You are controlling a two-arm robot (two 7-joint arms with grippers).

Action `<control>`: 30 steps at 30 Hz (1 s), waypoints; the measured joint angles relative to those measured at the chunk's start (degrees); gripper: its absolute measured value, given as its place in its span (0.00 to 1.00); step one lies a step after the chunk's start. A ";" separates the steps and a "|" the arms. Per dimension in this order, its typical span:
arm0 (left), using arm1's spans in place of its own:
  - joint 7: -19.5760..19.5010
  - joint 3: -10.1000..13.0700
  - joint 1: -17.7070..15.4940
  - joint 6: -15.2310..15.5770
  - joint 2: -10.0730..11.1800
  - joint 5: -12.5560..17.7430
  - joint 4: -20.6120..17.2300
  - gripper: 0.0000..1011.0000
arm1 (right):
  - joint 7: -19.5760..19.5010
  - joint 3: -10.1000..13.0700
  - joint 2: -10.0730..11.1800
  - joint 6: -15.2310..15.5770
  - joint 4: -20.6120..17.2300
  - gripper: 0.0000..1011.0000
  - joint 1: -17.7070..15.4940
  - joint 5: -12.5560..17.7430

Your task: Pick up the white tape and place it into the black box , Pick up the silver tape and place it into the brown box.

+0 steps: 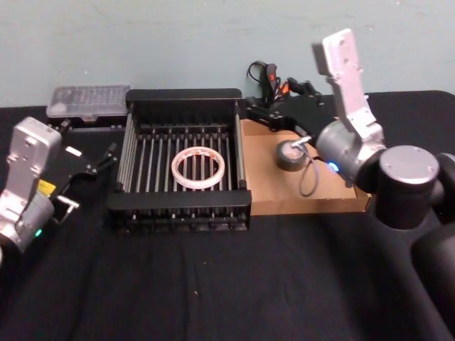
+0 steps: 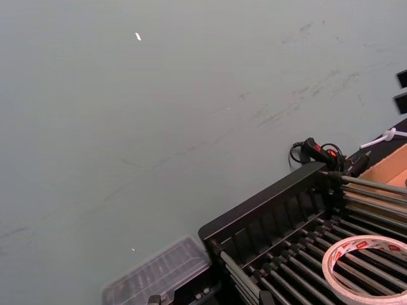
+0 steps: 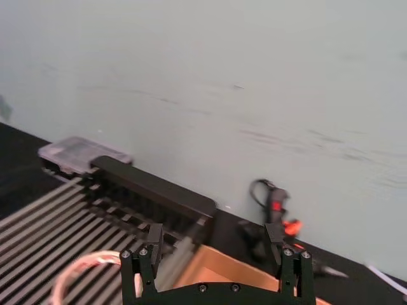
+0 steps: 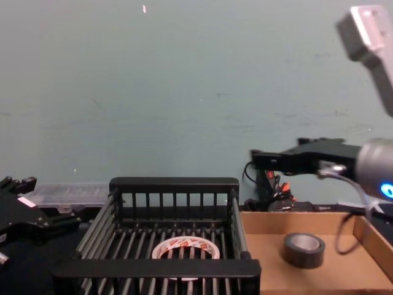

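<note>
white tape: the white tape (image 1: 198, 168) lies flat on the bars inside the black box (image 1: 183, 95), near the middle; its red-printed core shows in the left wrist view (image 2: 367, 270) and over the front rim in the chest view (image 4: 186, 248). This half of the task looks done.
silver tape: the silver tape (image 1: 291, 154) lies flat on the floor of the brown box (image 1: 302, 202), toward its back half, with nothing gripping it; the chest view (image 4: 303, 249) shows it resting alone on the cardboard. This half also looks done.
boxes: the black box and the brown box stand side by side on the table (image 1: 213, 284), touching or nearly so.
right pincer: the right pincer (image 4: 261, 158) hangs above the back of the brown box, well clear of the silver tape, its two fingers spread apart and empty (image 3: 216, 254).
left pincer: the left pincer (image 1: 106, 158) sits just beside the outer wall of the black box, holding nothing; it is open.
left to do: judging from how things lie, nothing but drawing the arms back.
</note>
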 joint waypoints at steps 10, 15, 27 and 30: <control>0.00 0.00 0.00 0.00 0.00 0.00 0.00 0.99 | -1.57 4.50 3.55 -3.12 -1.27 0.99 -5.00 -0.12; 0.00 0.00 0.00 0.00 0.00 0.00 0.00 0.99 | -2.38 5.74 4.11 -4.46 -0.55 0.99 -6.52 -0.95; 0.00 0.00 0.00 0.00 0.00 0.00 0.00 0.99 | -2.65 7.13 3.62 -4.35 2.03 0.99 -7.73 -2.21; 0.00 0.00 0.00 0.00 0.00 0.00 0.00 0.99 | -2.65 7.17 3.57 -4.28 2.15 0.99 -7.72 -2.28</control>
